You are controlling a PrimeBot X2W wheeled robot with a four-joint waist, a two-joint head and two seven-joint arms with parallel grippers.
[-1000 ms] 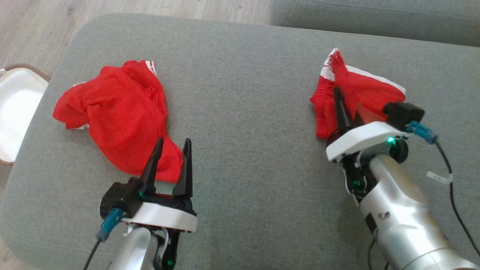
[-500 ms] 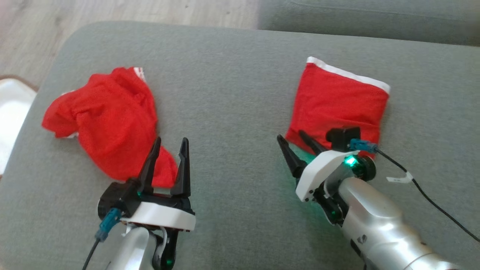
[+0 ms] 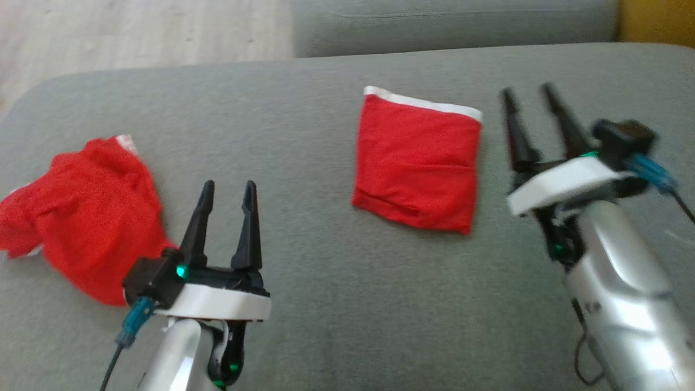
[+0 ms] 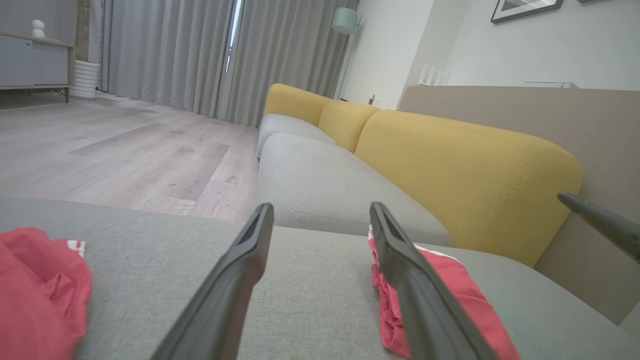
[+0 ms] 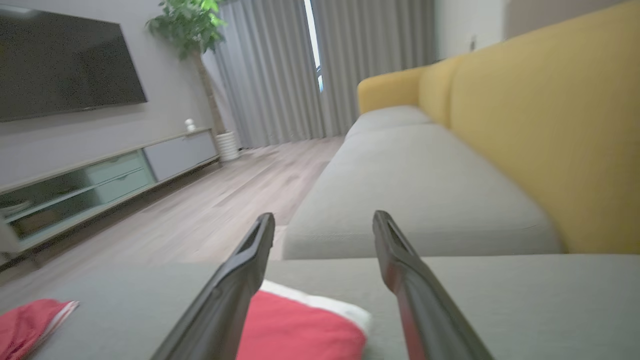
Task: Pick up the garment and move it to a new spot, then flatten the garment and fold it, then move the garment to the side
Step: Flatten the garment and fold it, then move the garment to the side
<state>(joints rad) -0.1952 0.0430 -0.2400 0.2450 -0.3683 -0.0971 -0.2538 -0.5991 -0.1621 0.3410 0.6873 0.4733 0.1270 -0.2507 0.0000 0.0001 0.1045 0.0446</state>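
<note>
Red folded garment with a white band (image 3: 418, 168) is lying flat on the grey upholstered sofa seat (image 3: 326, 304), seemingly parked aside as done. The crumpled red garment (image 3: 81, 222) is sitting toward the seat's left end, just beside the left gripper (image 3: 228, 187). That one and the right gripper (image 3: 528, 92) are hovering wide open, holding nothing, with bare seat stretching between the garments.

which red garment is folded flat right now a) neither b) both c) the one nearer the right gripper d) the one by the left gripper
C: the folded garment lies as a flat rectangle beside the right gripper, while the crumpled garment by the left gripper is bunched up.
</note>
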